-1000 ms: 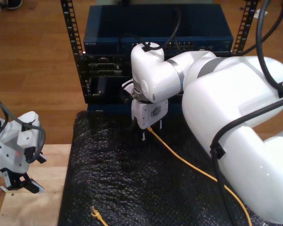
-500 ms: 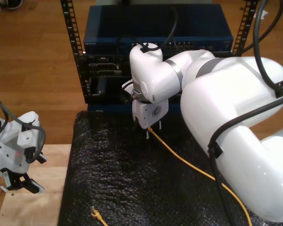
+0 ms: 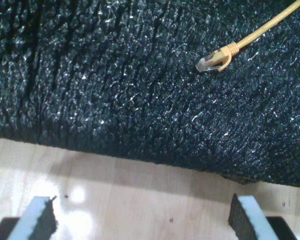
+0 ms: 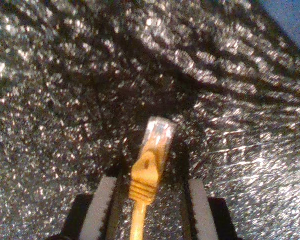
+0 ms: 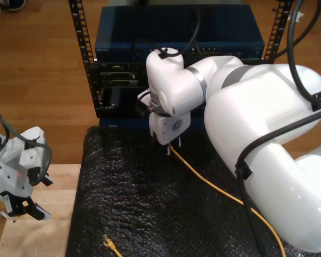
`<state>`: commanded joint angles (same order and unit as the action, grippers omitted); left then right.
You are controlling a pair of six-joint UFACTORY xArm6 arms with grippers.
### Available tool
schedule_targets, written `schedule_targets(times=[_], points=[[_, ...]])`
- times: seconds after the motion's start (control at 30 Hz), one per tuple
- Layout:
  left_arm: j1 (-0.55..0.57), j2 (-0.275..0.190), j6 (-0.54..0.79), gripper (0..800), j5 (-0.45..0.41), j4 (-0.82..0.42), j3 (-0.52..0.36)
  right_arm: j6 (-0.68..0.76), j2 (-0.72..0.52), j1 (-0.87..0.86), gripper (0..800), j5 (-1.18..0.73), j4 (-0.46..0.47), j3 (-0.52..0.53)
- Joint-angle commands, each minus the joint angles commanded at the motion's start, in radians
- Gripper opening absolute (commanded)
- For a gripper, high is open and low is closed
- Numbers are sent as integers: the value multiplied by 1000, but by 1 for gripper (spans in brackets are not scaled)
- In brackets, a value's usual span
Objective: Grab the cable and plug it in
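The yellow-orange cable (image 5: 214,187) runs across the black bubble-wrap mat (image 5: 139,203). One clear-tipped plug (image 4: 157,137) stands out between the pads of my second gripper (image 4: 150,200), which is shut on the cable just behind the plug. That gripper (image 5: 171,147) hangs just above the mat's far edge, in front of the rack. The other plug (image 3: 212,62) lies loose on the mat (image 3: 140,75), near the front edge (image 5: 108,243). My first gripper (image 3: 142,220) is open with nothing between its pads, over the wooden board (image 3: 140,190) at the exterior view's left (image 5: 24,208).
A blue rack unit (image 5: 176,37) with ports stands behind the mat, between black perforated rails (image 5: 83,32). The second arm's large white body (image 5: 267,150) covers the exterior view's right. Thick black wiring (image 5: 297,37) hangs there. Wooden floor surrounds the setup.
My second gripper has lifted slightly and shifted toward the rack with the plug in it. The first gripper has not moved.
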<state>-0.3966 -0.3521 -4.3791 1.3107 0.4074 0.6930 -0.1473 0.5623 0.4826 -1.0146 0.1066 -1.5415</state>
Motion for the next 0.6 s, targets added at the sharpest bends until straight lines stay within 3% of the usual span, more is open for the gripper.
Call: schedule_targets(times=[0.27,0.6], points=[[0,0,0,800,2,0,0,0,3,2,260,0,0,-2],[0,0,0,800,2,0,0,-2,8,2,136,0,11,-3]])
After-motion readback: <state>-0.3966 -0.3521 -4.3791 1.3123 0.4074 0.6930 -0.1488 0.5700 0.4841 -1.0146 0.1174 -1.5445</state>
